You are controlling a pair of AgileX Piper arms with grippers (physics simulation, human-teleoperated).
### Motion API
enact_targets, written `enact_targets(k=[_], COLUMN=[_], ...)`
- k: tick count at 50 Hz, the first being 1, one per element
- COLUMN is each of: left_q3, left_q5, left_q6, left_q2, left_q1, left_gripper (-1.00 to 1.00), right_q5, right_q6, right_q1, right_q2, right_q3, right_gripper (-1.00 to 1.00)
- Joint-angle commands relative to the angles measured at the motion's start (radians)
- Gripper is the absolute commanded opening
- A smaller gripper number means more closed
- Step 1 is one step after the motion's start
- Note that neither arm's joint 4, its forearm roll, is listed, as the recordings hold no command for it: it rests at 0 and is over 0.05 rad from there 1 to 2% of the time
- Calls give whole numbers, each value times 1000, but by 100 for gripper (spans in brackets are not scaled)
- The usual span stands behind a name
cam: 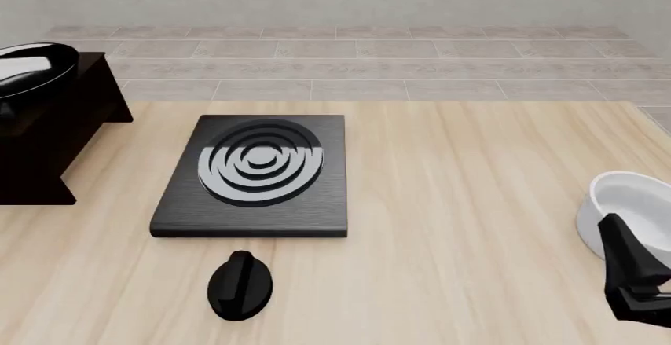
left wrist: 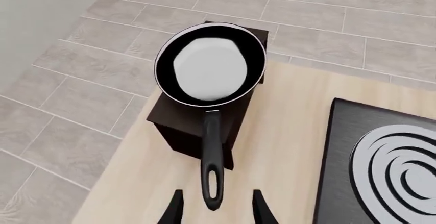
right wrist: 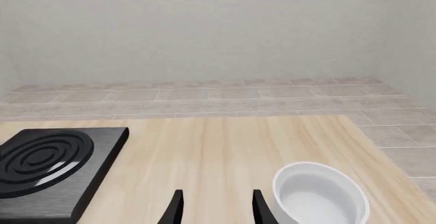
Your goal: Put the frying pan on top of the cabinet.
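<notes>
Two jaws of the left gripper (left wrist: 214, 208) stand apart beside the handle; we judge the pan (left wrist: 210, 63) placed on the cabinet (left wrist: 194, 124). Next: withdraw clear (right gripper (right wrist: 214, 206) likewise apart).

Light: bright, even, diffuse in all three views | Shadows: faint, soft | Glare: whitish sheen inside the frying pan (left wrist: 210, 69), pale reflection on the stove plate (cam: 257, 174) rings | Focus: sharp edge to edge, no blur, no visible edge distortion
</notes>
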Motion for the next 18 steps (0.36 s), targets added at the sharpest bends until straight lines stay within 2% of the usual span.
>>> enact_targets(k=[1, 10, 18], left_q3=[-13, -21, 11], left_q5=[97, 180, 228], left_q6=[4, 19, 15], left_q2=[-122, -217, -296], left_q1=[9, 45, 57], left_gripper=[100, 100, 100], right_q5=[13, 14, 31], right_q6=[1, 2, 4], right_q1=[3, 9, 12], right_q2=[-15, -16, -38], right_q3=[0, 0, 0], right_gripper=[100, 100, 100])
